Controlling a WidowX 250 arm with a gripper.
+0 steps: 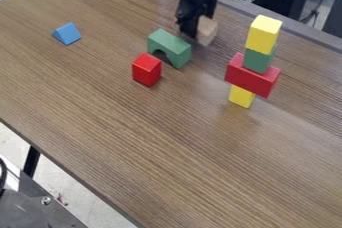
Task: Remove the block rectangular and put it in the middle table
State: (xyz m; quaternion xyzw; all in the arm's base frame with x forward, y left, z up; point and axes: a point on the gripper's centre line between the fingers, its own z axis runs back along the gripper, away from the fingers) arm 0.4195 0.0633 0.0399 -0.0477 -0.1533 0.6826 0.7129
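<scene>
At the top centre, the black gripper (196,28) hangs low over the table, right against a plain wooden block (208,30). The gripper covers the block's left part, and I cannot tell whether it has hold of it. To the right stands a tower: a yellow block (242,96) at the bottom, a wide red rectangular block (251,76) across it, a green block (257,60) above that, and a yellow rectangular block (263,34) on top.
A green arch block (169,48) sits just left of and below the gripper, with a red block (146,70) close to it. A blue triangular block (67,34) lies at the upper left. The wooden table's (153,157) near edge slants across the lower left.
</scene>
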